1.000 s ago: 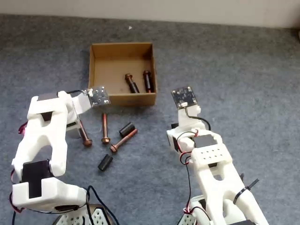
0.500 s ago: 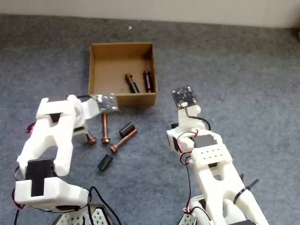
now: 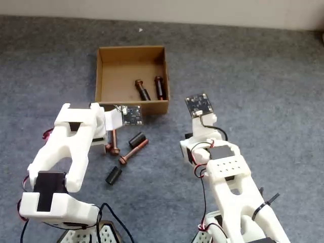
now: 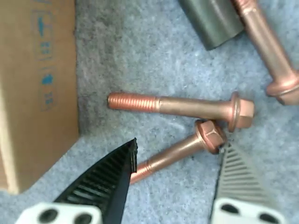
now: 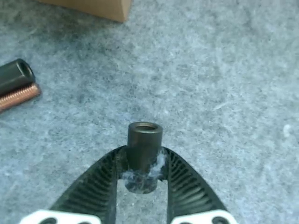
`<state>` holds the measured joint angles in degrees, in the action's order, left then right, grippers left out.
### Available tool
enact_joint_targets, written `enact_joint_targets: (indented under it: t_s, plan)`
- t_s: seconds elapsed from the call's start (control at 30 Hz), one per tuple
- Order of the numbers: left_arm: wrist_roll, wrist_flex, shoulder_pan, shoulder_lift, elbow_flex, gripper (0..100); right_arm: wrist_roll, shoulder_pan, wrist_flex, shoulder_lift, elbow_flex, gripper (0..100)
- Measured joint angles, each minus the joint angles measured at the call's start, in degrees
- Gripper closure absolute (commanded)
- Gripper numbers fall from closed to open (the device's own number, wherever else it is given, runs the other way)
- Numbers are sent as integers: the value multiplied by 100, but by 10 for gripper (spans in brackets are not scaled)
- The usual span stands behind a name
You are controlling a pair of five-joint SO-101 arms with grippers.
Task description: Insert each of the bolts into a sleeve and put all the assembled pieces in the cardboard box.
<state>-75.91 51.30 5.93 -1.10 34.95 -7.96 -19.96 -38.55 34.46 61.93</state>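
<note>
High view: your left arm covers part of the bolts lying in front of the cardboard box, where two assembled pieces rest. From the left wrist, your left tool gapes wide, holding nothing, either side of a slanted bolt whose threaded end is hidden behind the black finger. A second bolt lies just beyond it. A third bolt and a dark sleeve are cut off at the edge. Your right tool is clamped on another sleeve; you cannot tell whether that one touches the grey felt tabletop. A pale strip borders the far side.
</note>
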Motion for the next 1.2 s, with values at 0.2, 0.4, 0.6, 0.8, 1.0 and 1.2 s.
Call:
enact_joint_targets:
  t_s: [0.2, 0.4, 0.6, 0.8, 1.0, 1.2]
  plan:
    - [0, 0, -53, -193, -18, 765, 0, 0, 0, 0, 0, 993]
    - [0, 202, -105, -730, -510, 766, 0, 0, 0, 0, 0, 993]
    - [0, 484, -114, -879, -765, 820, 0, 0, 0, 0, 0, 993]
    - [0, 747, -141, -905, -747, 918, 0, 0, 0, 0, 0, 993]
    - [0, 1134, -149, -905, -826, 922, 0, 0, 0, 0, 0, 993]
    - [360, 1292, -132, -905, -835, 902, 0, 26, 0, 0, 0, 993]
